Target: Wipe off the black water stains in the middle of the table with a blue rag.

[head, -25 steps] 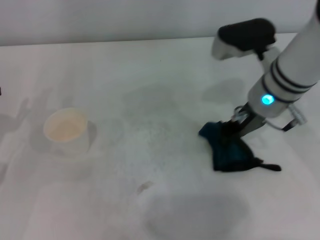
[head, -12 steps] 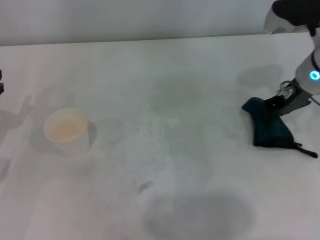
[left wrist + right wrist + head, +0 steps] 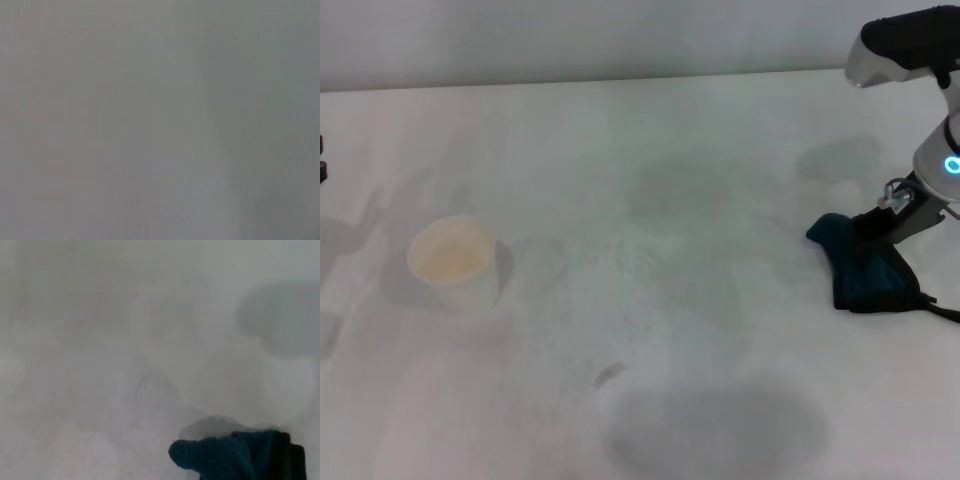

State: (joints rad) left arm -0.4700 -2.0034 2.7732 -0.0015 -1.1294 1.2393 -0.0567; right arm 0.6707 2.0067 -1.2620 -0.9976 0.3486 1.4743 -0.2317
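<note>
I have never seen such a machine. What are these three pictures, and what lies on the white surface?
It is a robot with two arms, seen by three cameras. The head view looks down on the table. The right gripper, at the right edge, presses on the blue rag, which lies on the table. A white paper cup stands on the left. A small dark mark, perhaps what remains of the black water stains, lies near the middle front. The right wrist view shows the rag from close by. The left wrist view shows only grey; the left gripper is not visible.
</note>
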